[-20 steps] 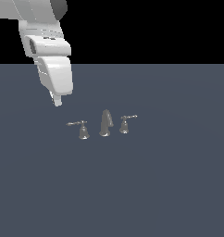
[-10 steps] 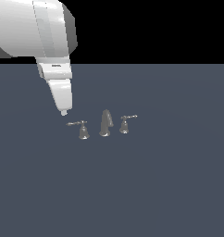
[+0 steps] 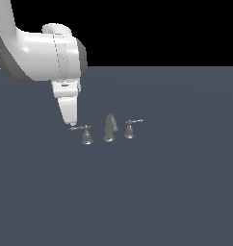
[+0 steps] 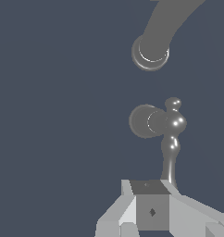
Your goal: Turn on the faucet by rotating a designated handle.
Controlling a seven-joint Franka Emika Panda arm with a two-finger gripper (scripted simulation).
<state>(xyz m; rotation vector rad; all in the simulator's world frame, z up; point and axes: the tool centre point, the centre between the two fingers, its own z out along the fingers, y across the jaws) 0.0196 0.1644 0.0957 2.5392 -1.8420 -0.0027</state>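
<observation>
The faucet is a small grey metal three-piece set on the dark floor. Its tall curved spout [image 3: 109, 128] stands in the middle. The designated handle [image 3: 86, 136] is on the exterior view's left, with a wide base and a level lever pointing left. My gripper [image 3: 71, 124] points straight down, its fingers together, with its tip right at the lever's knobbed end. In the wrist view the handle [image 4: 148, 121] lies ahead of my gripper [image 4: 151, 194]. The lever's far end runs under the fingertips [image 4: 147, 187]. The spout [image 4: 153, 46] lies beyond.
The smaller handle [image 3: 129, 129] with an up-tilted lever stands on the exterior view's right of the spout. The flat dark grey floor [image 3: 161, 192] extends all around the faucet set. My white arm [image 3: 41, 53] fills the upper left of the exterior view.
My gripper has come down and slightly toward the faucet, from above and left of the left handle to the end of its lever. The faucet parts have not moved.
</observation>
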